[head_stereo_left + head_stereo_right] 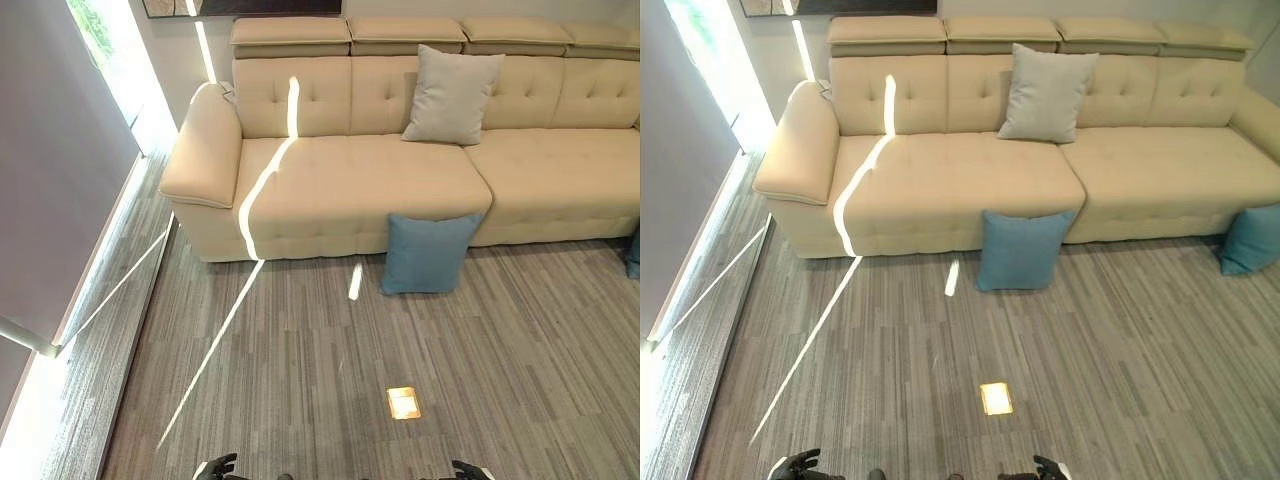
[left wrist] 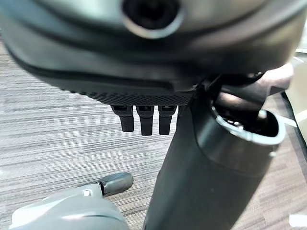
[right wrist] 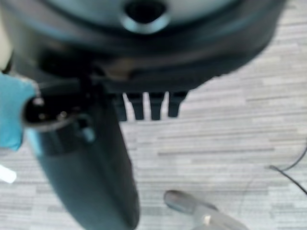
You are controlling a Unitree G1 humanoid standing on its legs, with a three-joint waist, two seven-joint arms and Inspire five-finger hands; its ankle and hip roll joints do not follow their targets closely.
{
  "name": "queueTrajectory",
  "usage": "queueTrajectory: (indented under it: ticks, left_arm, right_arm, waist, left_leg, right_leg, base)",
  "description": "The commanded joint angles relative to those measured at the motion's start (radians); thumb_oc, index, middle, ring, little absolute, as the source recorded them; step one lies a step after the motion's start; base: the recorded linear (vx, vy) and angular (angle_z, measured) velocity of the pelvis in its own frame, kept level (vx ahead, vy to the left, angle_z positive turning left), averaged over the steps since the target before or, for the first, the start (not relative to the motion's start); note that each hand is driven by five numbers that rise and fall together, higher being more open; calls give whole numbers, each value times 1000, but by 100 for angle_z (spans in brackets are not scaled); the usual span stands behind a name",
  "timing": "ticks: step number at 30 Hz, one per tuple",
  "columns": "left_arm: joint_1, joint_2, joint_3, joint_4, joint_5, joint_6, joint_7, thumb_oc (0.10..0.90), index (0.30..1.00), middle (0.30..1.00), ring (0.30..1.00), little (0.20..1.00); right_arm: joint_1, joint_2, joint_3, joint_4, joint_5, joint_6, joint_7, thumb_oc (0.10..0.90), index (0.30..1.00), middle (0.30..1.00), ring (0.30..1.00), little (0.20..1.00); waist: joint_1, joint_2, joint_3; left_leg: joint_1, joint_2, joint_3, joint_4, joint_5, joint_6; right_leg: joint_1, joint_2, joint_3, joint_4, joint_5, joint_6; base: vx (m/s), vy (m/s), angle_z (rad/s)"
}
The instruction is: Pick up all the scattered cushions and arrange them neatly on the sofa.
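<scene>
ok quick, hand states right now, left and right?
Left hand: open, fingers straight, holding nothing, high over the grey striped floor.
Right hand: open, fingers straight, holding nothing.

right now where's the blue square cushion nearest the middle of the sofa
The blue square fabric cushion stands on the grey striped floor, leaning against the front of the beige tufted sofa, below the grey cushion on the seat.

one cushion [image 1: 1045,92] on sofa [image 1: 940,180] | another cushion [image 1: 1020,250] on floor [image 1: 1040,350], against sofa front
</scene>
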Motion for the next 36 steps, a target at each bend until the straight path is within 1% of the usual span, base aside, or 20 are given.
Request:
queueTrajectory:
  ticks: [1,14,16,17,18,19,20,21,26,27,28,32,35,36]
  left_arm:
    - [-55,1,-19,59,28,-18,20,800,900,900,900,900]
    - [-53,3,-23,65,50,-17,38,800,900,900,900,900]
    - [-57,7,-30,64,56,-17,42,800,900,900,900,900]
    - [-57,7,-30,64,56,-17,42,800,900,900,900,900]
    - [-63,9,-38,62,59,-17,42,800,900,900,900,900]
    - [-63,9,-38,62,59,-17,42,800,900,900,900,900]
    - [-70,11,-45,56,59,-18,39,800,900,900,900,900]
    - [-70,11,-46,56,59,-18,39,800,900,900,900,900]
    - [-92,20,-70,33,71,-24,41,800,900,900,900,900]
    - [-99,25,-80,29,79,-24,42,800,900,900,900,900]
    - [-103,26,-84,28,84,-23,42,800,900,900,900,900]
    - [-107,26,-83,27,79,-23,42,800,900,900,900,900]
    - [-96,21,-84,37,82,-27,38,800,900,900,900,900]
    - [-96,21,-84,37,82,-27,38,800,900,900,900,900]
  right_arm:
    - [-26,-26,14,29,0,-9,-29,800,900,900,900,900]
    - [-7,-20,2,46,-2,-7,-37,800,900,900,900,900]
    - [-8,-21,2,40,0,-7,-37,800,900,900,900,900]
    - [-8,-21,2,40,0,-7,-37,800,900,900,900,900]
    - [-13,-24,4,36,0,-5,-38,800,900,900,900,900]
    - [-13,-24,4,36,0,-5,-38,800,900,900,900,900]
    - [-16,-26,6,35,-4,-2,-40,800,900,900,900,900]
    - [-16,-26,6,35,-4,-2,-40,800,900,900,900,900]
    - [-22,-26,11,31,-6,4,-39,800,900,900,900,900]
    - [-21,-24,7,26,6,1,-33,800,900,900,900,900]
    - [-20,-23,6,26,9,1,-31,800,900,900,900,900]
    - [-16,-23,9,28,8,1,-31,800,900,900,900,900]
    - [-6,-25,3,35,10,0,-28,800,900,900,900,900]
    - [-6,-25,3,35,10,0,-28,800,900,900,900,900]
  waist:
    - [7,-16,-16]
    - [-3,-15,-19]
    - [-9,-15,-11]
    - [-9,-15,-11]
    - [-16,-15,1]
    - [-16,-15,0]
    - [-21,-15,9]
    - [-20,-15,8]
    - [-35,-12,32]
    - [-47,-10,40]
    - [-53,-7,43]
    - [-52,1,46]
    - [-57,4,36]
    - [-57,4,36]
  left_leg:
    - [52,-6,82,3,-92,-17]
    - [68,-11,92,4,-107,-10]
    - [57,-19,81,17,-115,-1]
    - [57,-19,81,17,-116,-1]
    - [37,-22,80,38,-121,7]
    - [36,-22,81,39,-122,7]
    - [22,-25,92,47,-125,14]
    - [22,-25,93,47,-125,14]
    - [8,-23,130,39,-122,28]
    - [-1,-21,129,41,-122,33]
    - [-3,-20,128,47,-124,36]
    - [-4,-15,138,58,-130,37]
    - [10,-3,152,92,-145,20]
    - [9,-2,151,94,-146,19]
  right_leg:
    - [11,-37,-60,13,-40,87]
    - [13,-39,-44,13,-31,98]
    - [-4,-39,-17,20,-21,100]
    - [-4,-39,-16,20,-21,100]
    - [-29,-42,8,45,-18,100]
    - [-30,-43,9,46,-18,100]
    - [-55,-48,21,64,-14,104]
    - [-56,-48,22,65,-14,104]
    - [-128,-57,57,124,0,122]
    - [-152,-46,99,156,-8,122]
    - [-159,-41,112,168,-13,119]
    - [-151,-47,90,181,-30,109]
    - [-124,-49,76,157,-42,92]
    - [-123,-49,76,156,-42,92]
  base:
    - [6,-1,-5]
    - [8,3,-5]
    - [-31,35,-7]
    - [-59,58,-18]
    - [-36,35,-26]
    - [-74,70,-34]
    - [-38,37,-39]
    - [-51,57,-40]
    - [-54,30,-45]
    - [-69,-15,-30]
    - [-40,-14,-27]
    - [-7,-102,-33]
    - [64,-178,-20]
    - [53,-256,0]
